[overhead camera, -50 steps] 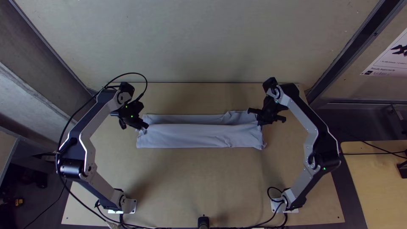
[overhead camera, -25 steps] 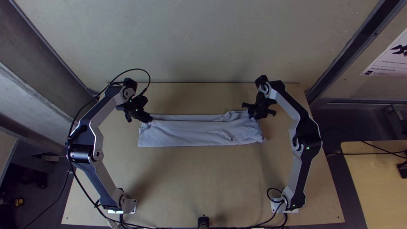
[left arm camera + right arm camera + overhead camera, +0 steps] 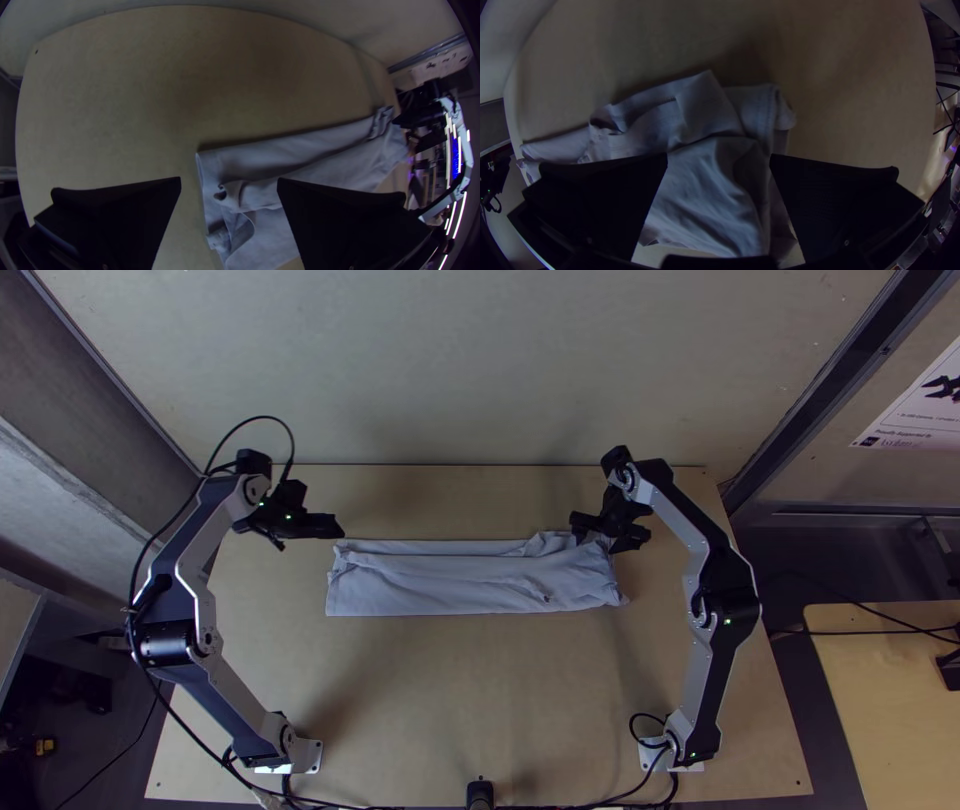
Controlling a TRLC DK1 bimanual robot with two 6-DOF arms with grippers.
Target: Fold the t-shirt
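Note:
The pale blue-grey t-shirt [image 3: 450, 585] lies in a long narrow folded band across the table, its far edge ruffled toward the right end. Just off the band's far left corner is my left gripper [image 3: 338, 532]. In the left wrist view the left gripper [image 3: 229, 182] stands open, a finger on each side of the shirt's short end [image 3: 220, 200]. At the band's far right corner is my right gripper [image 3: 578, 532]. In the right wrist view the right gripper [image 3: 719, 159] is open, with rumpled cloth [image 3: 705, 185] between and beyond its fingers, not pinched.
The bare wooden table [image 3: 470, 700] extends in front of the shirt toward the arms' bases. A pale wall [image 3: 480, 370] rises behind the table's far edge. A small black object [image 3: 480, 792] stands at the near edge.
The left gripper moved onto the far left corner, then back off to the left. The right gripper shifted left and then stayed about there. The shirt's front layer now lies nearer the far edge.

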